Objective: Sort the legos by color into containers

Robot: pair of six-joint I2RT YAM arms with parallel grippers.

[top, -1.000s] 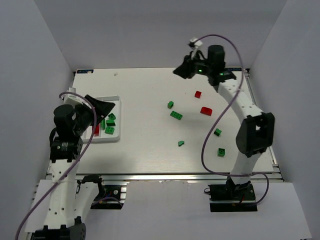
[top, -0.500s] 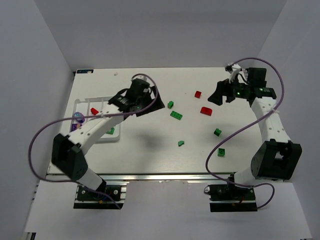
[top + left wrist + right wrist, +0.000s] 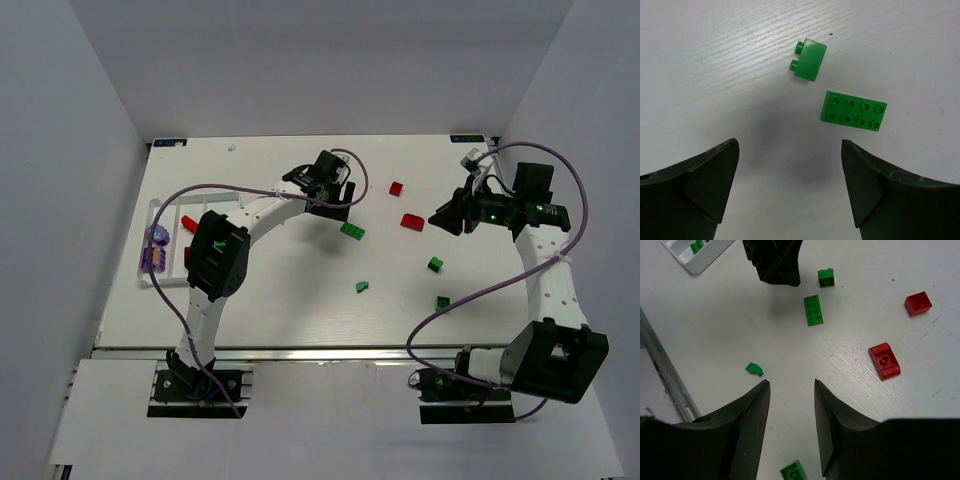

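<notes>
Bare table (image 3: 715, 75) between left fingers (image 3: 705, 175); green bricks (image 3: 854, 110) just ahead.

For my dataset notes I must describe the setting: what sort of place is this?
Probably a robotics lab test cell, not a home: a white table enclosed by plain white walls, robot arms mounted on a metal rail at its near edge, and legos and a compartment tray on it.

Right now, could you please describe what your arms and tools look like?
The left arm and right arm have white links and black joints, each trailed by a loose purple cable. The left tool and right tool have dark, wedge-shaped fingers.
</notes>
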